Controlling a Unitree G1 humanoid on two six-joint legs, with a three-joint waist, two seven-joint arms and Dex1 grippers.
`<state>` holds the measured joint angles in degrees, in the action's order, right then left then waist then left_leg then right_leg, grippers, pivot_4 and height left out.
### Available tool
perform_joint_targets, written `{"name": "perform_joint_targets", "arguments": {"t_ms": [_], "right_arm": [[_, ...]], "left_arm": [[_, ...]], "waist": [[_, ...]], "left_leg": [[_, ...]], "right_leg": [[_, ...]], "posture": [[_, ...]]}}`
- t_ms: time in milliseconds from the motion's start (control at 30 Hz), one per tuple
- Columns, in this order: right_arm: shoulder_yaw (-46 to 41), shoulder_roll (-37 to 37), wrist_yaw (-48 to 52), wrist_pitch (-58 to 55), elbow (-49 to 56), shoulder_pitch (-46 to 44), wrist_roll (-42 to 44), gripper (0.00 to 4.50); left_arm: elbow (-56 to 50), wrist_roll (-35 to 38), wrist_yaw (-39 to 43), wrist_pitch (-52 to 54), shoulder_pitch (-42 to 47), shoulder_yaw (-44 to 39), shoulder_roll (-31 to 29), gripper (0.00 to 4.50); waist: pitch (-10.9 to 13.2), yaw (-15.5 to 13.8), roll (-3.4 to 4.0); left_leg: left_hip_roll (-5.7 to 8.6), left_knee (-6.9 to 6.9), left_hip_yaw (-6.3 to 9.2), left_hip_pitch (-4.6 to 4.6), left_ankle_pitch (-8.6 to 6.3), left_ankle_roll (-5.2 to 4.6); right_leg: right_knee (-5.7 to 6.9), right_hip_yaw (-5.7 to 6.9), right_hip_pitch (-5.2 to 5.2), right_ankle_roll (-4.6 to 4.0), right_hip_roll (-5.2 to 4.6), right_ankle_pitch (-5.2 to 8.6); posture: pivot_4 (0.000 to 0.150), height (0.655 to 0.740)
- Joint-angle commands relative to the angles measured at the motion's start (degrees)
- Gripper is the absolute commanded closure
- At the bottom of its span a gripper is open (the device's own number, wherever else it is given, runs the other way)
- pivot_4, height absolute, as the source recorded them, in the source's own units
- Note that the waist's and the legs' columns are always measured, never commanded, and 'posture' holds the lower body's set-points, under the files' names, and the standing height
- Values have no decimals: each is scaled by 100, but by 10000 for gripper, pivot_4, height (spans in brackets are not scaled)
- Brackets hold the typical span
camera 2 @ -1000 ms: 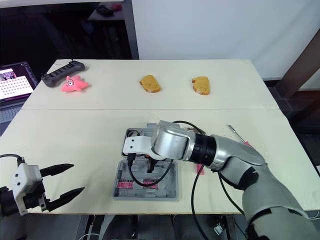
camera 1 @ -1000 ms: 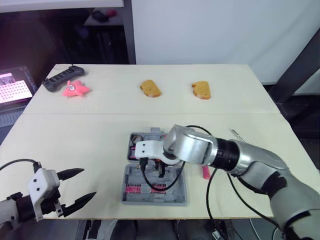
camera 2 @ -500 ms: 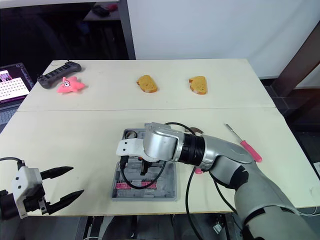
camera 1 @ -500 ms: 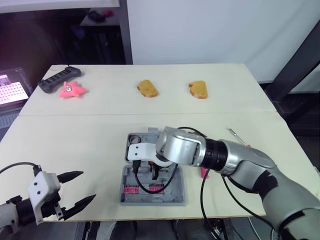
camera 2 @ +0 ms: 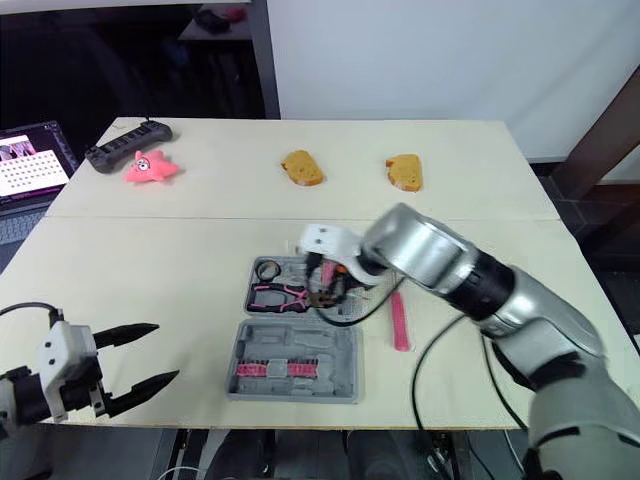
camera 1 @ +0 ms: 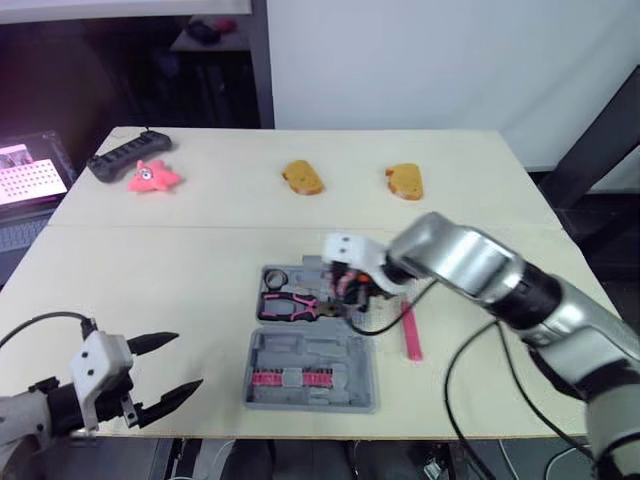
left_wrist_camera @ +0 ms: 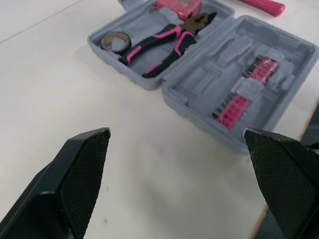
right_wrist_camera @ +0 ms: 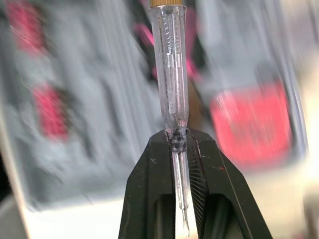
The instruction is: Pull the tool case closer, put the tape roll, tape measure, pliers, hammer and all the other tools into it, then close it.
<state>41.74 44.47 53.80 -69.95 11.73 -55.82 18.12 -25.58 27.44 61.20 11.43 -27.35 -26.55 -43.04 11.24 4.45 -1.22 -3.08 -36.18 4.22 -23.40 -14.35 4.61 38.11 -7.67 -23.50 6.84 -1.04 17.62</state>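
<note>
Right wrist view: right gripper (right_wrist_camera: 178,138) clamped on one clear screwdriver (right_wrist_camera: 170,64).
Head views: one open case (camera 1: 310,350) near the table's front edge, holding one pliers (camera 1: 290,305), one tape roll (camera 1: 277,277).
Left gripper (camera 1: 189,360): spread, empty.

Seemingly a robotics lab: pale worktable (camera 1: 180,250), laptop (camera 2: 28,162) alongside, bare white wall (camera 1: 400,60).
</note>
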Motion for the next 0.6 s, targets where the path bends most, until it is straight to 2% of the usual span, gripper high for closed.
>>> {"name": "perform_joint_targets", "arguments": {"t_ms": [33, 167, 333, 533, 600], "right_arm": [[-717, 600, 36, 722, 173, 687, -98, 44271], [-1233, 1258, -3, 1124, 57, 1614, -224, 44271], [-1866, 1773, 68, 1022, -370, 2508, -161, 44271], [-2372, 2010, -74, 1395, -1120, 3258, -418, 44271], [-2469, 1883, -114, 1466, -1283, 3358, -440, 44271]], "left_arm": [[-199, 228, 27, 174, 305, 124, -160, 0], [-202, 297, 33, 324, 663, 301, -275, 0], [-82, 279, 116, 383, 908, 432, -384, 0], [3, 242, 206, 408, 1007, 504, -425, 0], [48, 206, 229, 391, 1060, 578, -440, 0]], "waist": [[1, -20, 2], [3, -29, 6], [3, -48, 5], [3, -45, 6], [3, -36, 6]], "left_leg": [[0, 3, 0, 0, 0, 0], [-1, 0, 0, 1, 0, 0], [0, -9, 0, 1, 0, 0], [0, -14, 0, 4, 1, -1], [0, -13, 0, 4, 1, -1]], "right_leg": [[2, 0, -2, 0, 1, 0], [5, -2, -2, 1, 3, -1], [2, -2, 8, 0, 1, 0], [3, -3, 12, 0, 3, 0], [3, -3, 12, 0, 3, 0]], "posture": [[1500, 7314], [1500, 7314], [1500, 7314], [1500, 7314], [1500, 7314]]}}
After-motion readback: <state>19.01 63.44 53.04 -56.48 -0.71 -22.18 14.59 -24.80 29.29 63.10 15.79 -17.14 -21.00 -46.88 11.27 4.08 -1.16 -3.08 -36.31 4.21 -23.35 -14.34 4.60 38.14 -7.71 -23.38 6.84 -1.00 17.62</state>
